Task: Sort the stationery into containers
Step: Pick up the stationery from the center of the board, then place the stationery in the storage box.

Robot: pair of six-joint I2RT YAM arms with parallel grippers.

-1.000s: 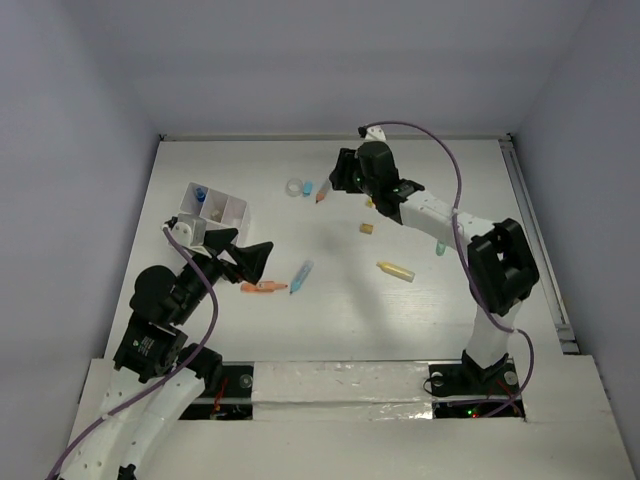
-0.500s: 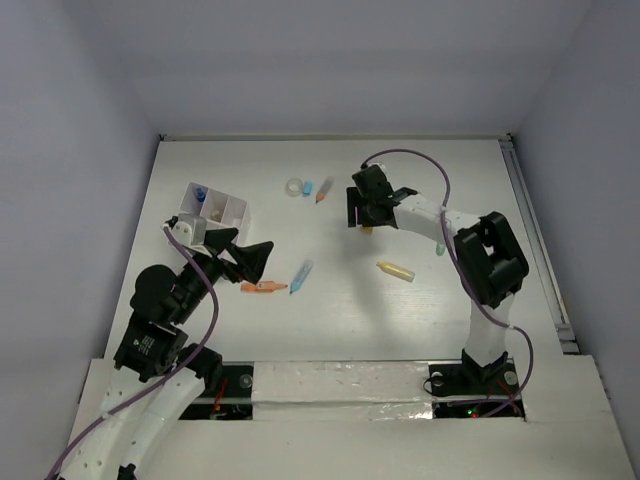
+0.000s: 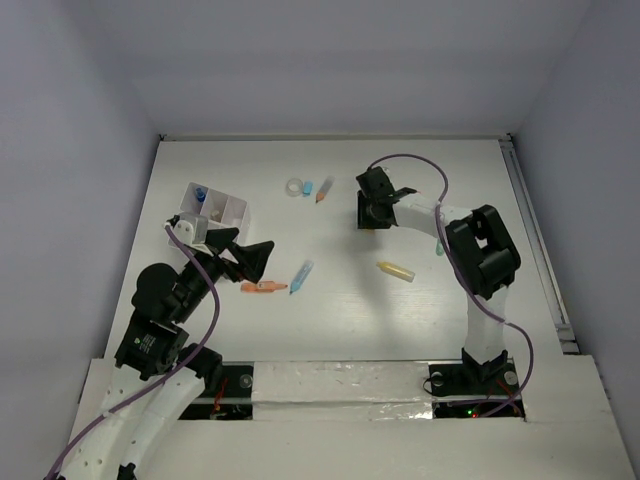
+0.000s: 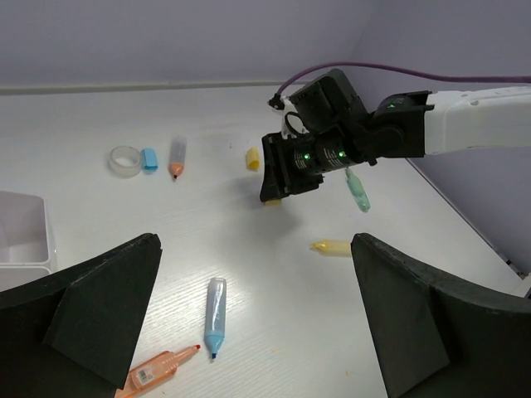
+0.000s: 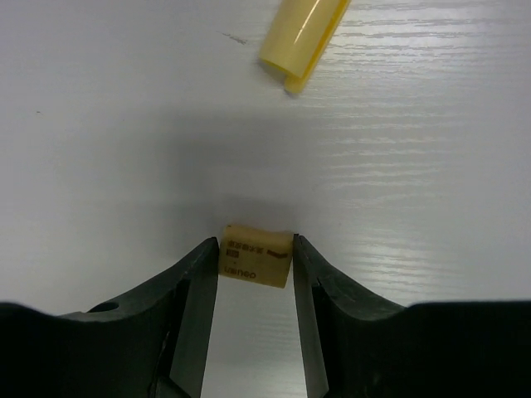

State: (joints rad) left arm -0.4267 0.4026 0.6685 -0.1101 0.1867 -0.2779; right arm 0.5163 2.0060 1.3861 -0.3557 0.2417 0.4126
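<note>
My right gripper (image 3: 368, 222) is down at the table, its jaws touching both sides of a small yellow eraser (image 5: 255, 255) that rests on the white surface. A yellow cap (image 5: 303, 37) lies just beyond it. My left gripper (image 3: 245, 255) is open and empty, held above a blue marker (image 3: 301, 276) and an orange marker (image 3: 263, 288); both also show in the left wrist view, blue (image 4: 215, 317) and orange (image 4: 158, 370). The white divided box (image 3: 213, 207) stands at the back left with small items inside.
A clear tape roll (image 3: 294, 187), a blue cap (image 3: 308, 187) and an orange-tipped marker (image 3: 323, 190) lie at the back middle. A yellow marker (image 3: 396, 269) and a green marker (image 3: 440, 247) lie to the right. Grey walls enclose the table.
My right gripper has moved from beside the orange-tipped marker toward the near side, come down over the yellow eraser and closed round it. The left arm has not moved.
</note>
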